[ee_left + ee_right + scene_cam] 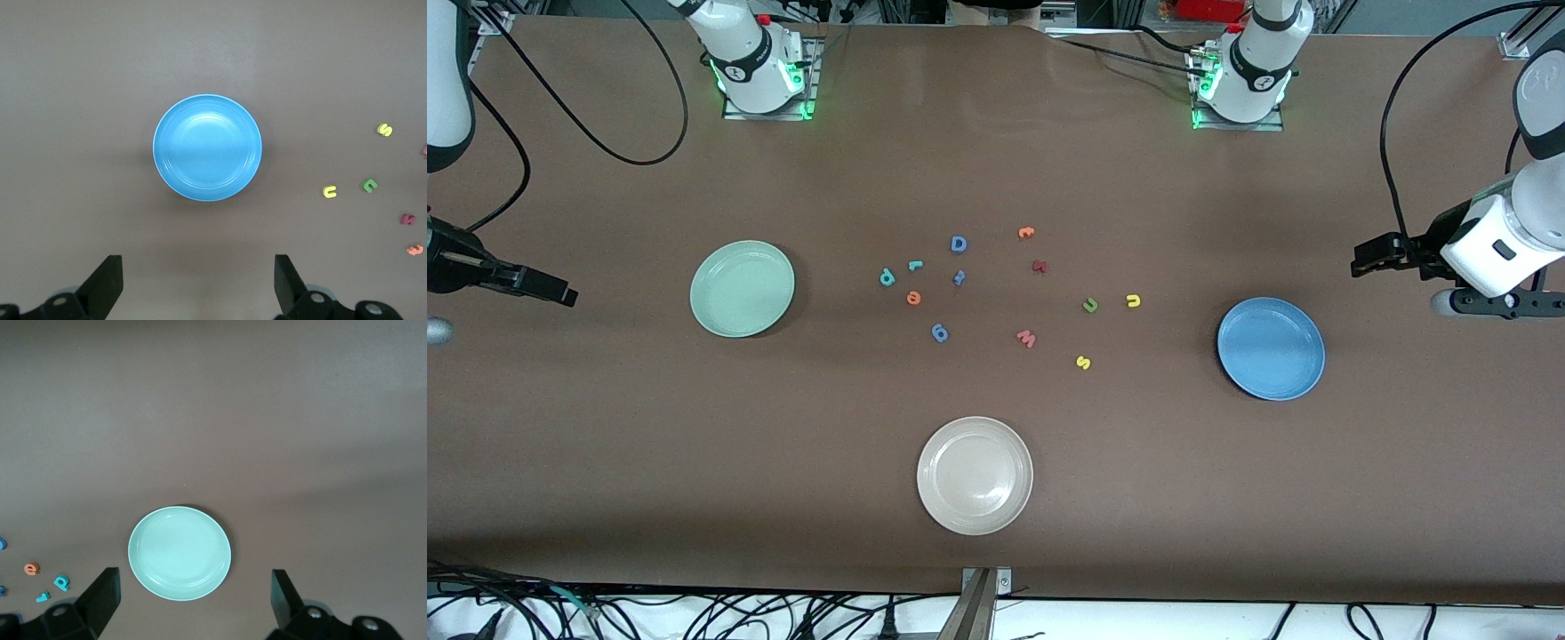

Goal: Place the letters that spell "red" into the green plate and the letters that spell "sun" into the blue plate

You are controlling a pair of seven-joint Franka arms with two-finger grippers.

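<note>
The teal r (915,265), orange e (913,298) and teal d (887,277) lie loose mid-table, toward the pale green plate (743,288). The green n (1089,305), yellow u (1133,300) and yellow s (1083,362) lie toward the blue plate (1271,348). Neither plate has anything in it. My left gripper (1359,260) hangs open over the table at its own end, past the blue plate (207,147). My right gripper (560,292) hangs open at its end, past the green plate (179,553). Nothing is between either pair of fingers.
An off-white plate (975,475) sits nearest the front camera. Other letters lie among the task's: a blue D (958,244), a small blue letter (959,276), a blue g (940,332), an orange t (1026,233), a dark red letter (1039,266) and a pink w (1026,338).
</note>
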